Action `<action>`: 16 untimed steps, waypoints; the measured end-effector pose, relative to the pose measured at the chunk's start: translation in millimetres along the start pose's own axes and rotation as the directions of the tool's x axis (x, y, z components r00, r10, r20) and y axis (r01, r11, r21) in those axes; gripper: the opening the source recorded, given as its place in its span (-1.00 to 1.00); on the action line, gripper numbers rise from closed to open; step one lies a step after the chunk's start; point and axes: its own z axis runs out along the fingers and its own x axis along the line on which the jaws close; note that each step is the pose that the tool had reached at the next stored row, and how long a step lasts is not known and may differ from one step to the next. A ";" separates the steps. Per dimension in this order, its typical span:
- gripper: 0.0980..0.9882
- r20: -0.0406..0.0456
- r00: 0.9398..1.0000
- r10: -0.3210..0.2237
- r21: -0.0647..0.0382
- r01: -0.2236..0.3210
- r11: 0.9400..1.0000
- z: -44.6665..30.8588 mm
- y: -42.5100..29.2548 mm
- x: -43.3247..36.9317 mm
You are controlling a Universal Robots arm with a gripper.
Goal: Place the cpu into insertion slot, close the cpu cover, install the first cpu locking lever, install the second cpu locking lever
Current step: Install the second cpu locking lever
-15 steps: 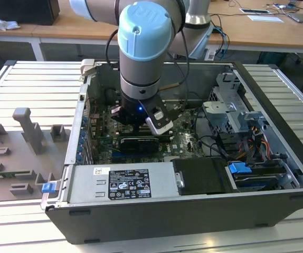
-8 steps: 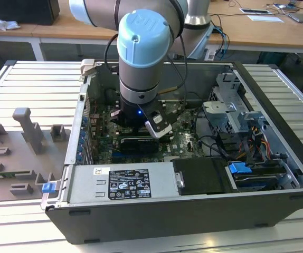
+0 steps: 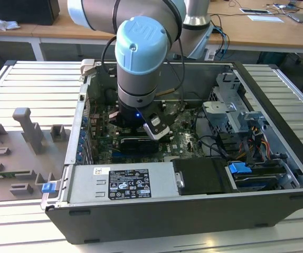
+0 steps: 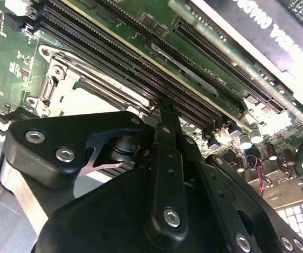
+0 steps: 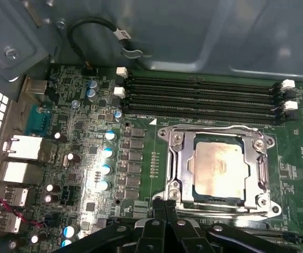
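Note:
In the first wrist view the cpu (image 5: 218, 168) lies flat in the insertion slot (image 5: 272, 210), its pale metal top showing. The cpu cover (image 5: 179, 163), a silvery frame, lies down around it. A thin metal lever (image 5: 209, 128) runs along the socket's side that faces the memory slots. My gripper (image 5: 164, 206) stands at the socket's opposite edge, its two black fingers pressed together with nothing visible between them. In the second wrist view the gripper (image 4: 164, 109) tips sit just beside the socket's metal frame (image 4: 67, 84). In the exterior view the arm (image 3: 141, 52) reaches down into the case over the green motherboard (image 3: 186, 139).
Long black memory slots (image 5: 204, 97) run beside the socket. Capacitors (image 5: 106, 153) and rear ports (image 5: 22, 147) stand on its other side. The case wall (image 5: 193, 31) rises behind. In the exterior view a power supply (image 3: 122, 182), drive cage (image 3: 230, 113) and cables (image 3: 257, 142) crowd the case.

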 end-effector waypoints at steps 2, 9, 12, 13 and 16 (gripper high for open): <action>-0.98 -0.001 1.000 -0.003 -0.002 0.003 1.000 2.3 -0.5 1.6; -0.98 0.001 1.000 -0.005 -0.017 0.005 1.000 3.7 0.3 2.0; -0.98 0.000 1.000 -0.005 -0.017 0.005 1.000 -0.8 1.6 2.0; -0.98 0.000 1.000 -0.005 -0.016 0.005 1.000 -1.9 1.7 2.1; -0.98 0.000 1.000 -0.005 -0.016 0.005 1.000 -6.8 3.3 2.0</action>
